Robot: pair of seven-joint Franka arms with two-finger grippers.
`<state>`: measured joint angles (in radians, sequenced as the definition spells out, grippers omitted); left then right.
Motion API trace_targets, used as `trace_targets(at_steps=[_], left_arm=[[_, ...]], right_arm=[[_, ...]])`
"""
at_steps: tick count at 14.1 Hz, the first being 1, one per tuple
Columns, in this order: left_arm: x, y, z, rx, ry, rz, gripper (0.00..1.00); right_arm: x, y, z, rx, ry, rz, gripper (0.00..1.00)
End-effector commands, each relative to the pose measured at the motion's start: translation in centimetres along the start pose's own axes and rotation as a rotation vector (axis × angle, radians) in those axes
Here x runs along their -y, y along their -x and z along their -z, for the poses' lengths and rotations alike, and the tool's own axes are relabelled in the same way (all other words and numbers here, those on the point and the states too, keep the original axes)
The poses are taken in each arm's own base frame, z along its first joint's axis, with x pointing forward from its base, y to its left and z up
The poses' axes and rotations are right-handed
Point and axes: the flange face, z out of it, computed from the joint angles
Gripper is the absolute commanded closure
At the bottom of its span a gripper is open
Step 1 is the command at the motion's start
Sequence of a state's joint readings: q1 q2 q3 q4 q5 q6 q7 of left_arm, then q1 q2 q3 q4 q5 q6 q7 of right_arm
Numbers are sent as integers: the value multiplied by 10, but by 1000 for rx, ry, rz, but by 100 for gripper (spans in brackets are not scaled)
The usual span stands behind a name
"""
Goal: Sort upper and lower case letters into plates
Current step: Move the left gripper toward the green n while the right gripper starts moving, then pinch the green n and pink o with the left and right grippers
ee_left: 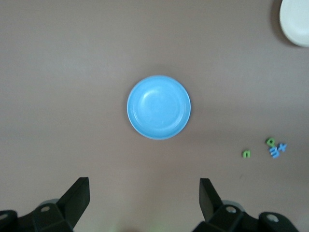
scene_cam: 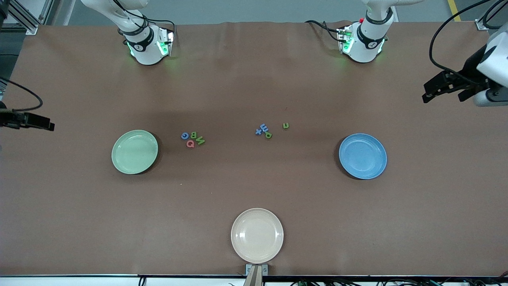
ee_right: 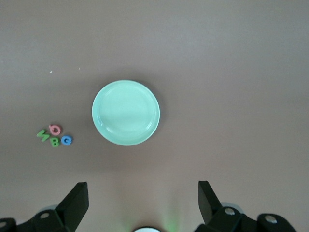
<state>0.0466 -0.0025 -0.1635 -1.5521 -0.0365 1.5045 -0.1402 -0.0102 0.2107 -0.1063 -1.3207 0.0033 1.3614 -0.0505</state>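
Observation:
The pale green plate [scene_cam: 135,151] [ee_right: 125,112] lies toward the right arm's end of the table, and the blue plate [scene_cam: 362,155] [ee_left: 159,107] toward the left arm's end. Both are bare. Beside the green plate is a cluster of capitals: a blue G [scene_cam: 185,136], a green B [scene_cam: 193,135], a green N [scene_cam: 200,140] and a red Q [scene_cam: 190,143]. Nearer the blue plate lie a blue m [scene_cam: 264,127], a blue cross-shaped piece [scene_cam: 258,132], a green round letter [scene_cam: 268,135] and a green n [scene_cam: 285,125]. My left gripper [scene_cam: 425,93] [ee_left: 143,182] hangs open high over the table's end. My right gripper [scene_cam: 49,125] [ee_right: 142,185] is open too, with nothing in it.
A cream-white plate [scene_cam: 257,235] [ee_left: 297,21] sits at the table edge nearest the front camera, midway along. The two arm bases [scene_cam: 147,43] [scene_cam: 363,39] stand along the table edge farthest from that camera. Brown tabletop lies between the plates and letter clusters.

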Motion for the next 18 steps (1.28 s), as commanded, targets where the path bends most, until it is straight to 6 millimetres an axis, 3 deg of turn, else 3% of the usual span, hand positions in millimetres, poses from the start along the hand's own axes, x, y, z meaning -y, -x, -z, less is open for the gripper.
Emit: trace_targets(at_steps=[1, 6, 10, 16, 18], left_arm=[[-42, -5, -51, 132, 3, -55, 0], [-141, 2, -160, 196, -40, 71, 0], [-188, 37, -241, 149, -51, 148, 0], [-253, 96, -313, 55, -6, 237, 0], [-278, 109, -339, 44, 15, 257, 0]], right_arm=[[-2, 55, 10, -13, -32, 13, 0], [2, 96, 30, -51, -39, 31, 0], [5, 115, 48, -80, -40, 40, 0], [0, 110, 62, -117, -40, 18, 0], [-2, 70, 21, -30, -39, 10, 0]])
